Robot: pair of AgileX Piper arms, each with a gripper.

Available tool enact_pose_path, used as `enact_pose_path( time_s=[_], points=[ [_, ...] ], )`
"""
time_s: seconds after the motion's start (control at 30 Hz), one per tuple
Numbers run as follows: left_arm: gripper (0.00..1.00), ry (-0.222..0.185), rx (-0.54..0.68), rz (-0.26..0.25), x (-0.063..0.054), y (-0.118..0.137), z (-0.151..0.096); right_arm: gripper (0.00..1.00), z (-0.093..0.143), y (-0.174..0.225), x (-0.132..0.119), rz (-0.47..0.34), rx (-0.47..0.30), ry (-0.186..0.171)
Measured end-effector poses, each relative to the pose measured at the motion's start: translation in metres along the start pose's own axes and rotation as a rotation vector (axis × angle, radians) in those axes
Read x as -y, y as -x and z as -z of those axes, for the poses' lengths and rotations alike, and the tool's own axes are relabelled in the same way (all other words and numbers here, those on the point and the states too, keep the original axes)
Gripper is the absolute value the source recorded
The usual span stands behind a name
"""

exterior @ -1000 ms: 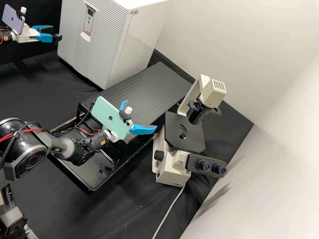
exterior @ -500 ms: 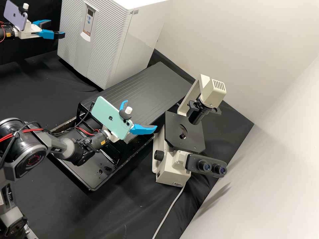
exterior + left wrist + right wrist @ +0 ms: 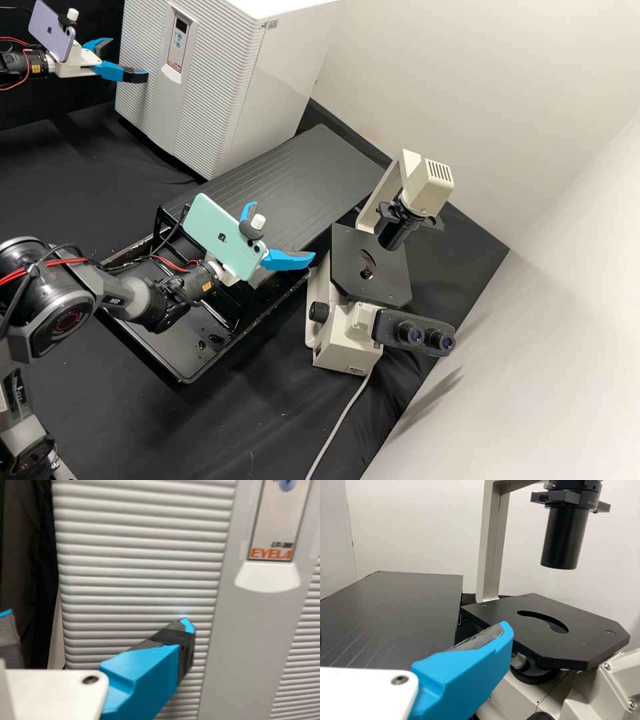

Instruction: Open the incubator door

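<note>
- the incubator (image 3: 287, 80) sits at the back of the bench, and its bumpy front door (image 3: 140, 560) looks shut.
- the left gripper (image 3: 128, 59) is by the door, fingers wide, with nothing in them. one finger (image 3: 145, 675) is in front of the bumps. it is hard to tell if it touches.
- the step now seems to be getting to the side edge (image 3: 61, 605) of the door.
- a good way would be to go slow, get a fingertip behind that edge, then pull out and swing round with the door. where the hinge is, no one can tell from here.
- pushing straight in could scrape the front or slide the big box. the fingers should keep off the buttons (image 3: 179, 37) too.
- the incubator is a box for keeping things in, but what is inside can't be seen.
- the black tray (image 3: 167, 343) has a black rack (image 3: 162, 223) in it and some shiny wet-looking spots (image 3: 213, 339).
- the right gripper (image 3: 283, 229) is near the microscope (image 3: 343, 347), fingers wide and holding nothing. it could just wait there.
</note>
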State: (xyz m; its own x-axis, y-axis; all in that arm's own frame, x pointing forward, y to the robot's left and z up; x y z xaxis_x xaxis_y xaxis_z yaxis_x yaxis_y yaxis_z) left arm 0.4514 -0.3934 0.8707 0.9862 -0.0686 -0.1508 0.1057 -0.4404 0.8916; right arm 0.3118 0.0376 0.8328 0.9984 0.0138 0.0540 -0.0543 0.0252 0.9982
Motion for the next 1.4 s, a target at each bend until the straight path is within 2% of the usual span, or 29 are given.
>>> enact_pose_path(
  time_s=[0.07,0.13,0.7,0.73,1.4],
  points=[
    [1.0,0.025,-0.003,0.001,0.0026,-0.0024,0.0021,1.0,0.0,0.0,0.0,0.0,0.0,0.0],
    [1.0,0.034,-0.003,0.001,0.003,-0.0033,0.0027,1.0,0.0,0.0,0.0,0.0,0.0,0.0],
    [1.0,0.049,0.0,0.002,0.0054,-0.0043,0.0036,1.0,0.0,0.0,0.0,0.0,0.0,0.0],
    [0.0,0.049,-0.001,0.003,0.0061,-0.0045,0.004,1.0,0.0,0.0,0.0,0.0,0.0,0.0],
    [0.0,0.049,0.009,-0.003,0.0066,-0.0048,0.0035,1.0,0.0,0.0,0.0,0.0,0.0,0.0]
  ],
)
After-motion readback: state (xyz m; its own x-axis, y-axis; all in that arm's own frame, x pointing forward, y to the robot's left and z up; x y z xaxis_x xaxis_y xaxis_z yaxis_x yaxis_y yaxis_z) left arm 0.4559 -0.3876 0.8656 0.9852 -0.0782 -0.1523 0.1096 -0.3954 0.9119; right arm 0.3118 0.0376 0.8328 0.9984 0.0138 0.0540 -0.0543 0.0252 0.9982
